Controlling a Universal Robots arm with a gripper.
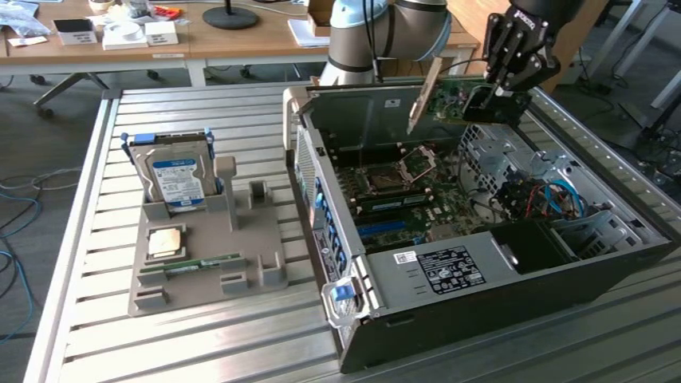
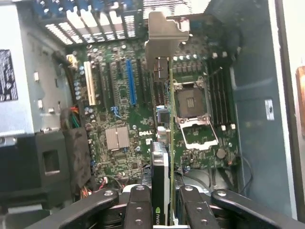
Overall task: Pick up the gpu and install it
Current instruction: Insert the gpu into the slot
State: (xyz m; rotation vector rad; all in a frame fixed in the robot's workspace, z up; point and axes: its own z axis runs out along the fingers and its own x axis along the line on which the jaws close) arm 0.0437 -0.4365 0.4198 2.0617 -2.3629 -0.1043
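A slatted metal table (image 1: 191,351) in an office-like room carries an open computer case (image 1: 511,295) at about 3 o'clock in the exterior view and a grey holder tray (image 1: 245,275) with a hard drive (image 1: 175,179) at 9 o'clock. From my seat the gripper (image 1: 484,102) sits at 1 o'clock above the case's far rim, clamped on the gpu (image 1: 449,97), which hangs on edge, clear of the motherboard (image 1: 426,199). On the wrist view I see the fingers (image 2: 138,205) pinching the card from either side, its silvery bracket (image 2: 164,33) farthest from the wrist. I judge the pick-up done and the install in hand; seating calls for the card's edge lined up with an expansion slot, likely the blue slot (image 2: 131,81), and the bracket at the rear opening
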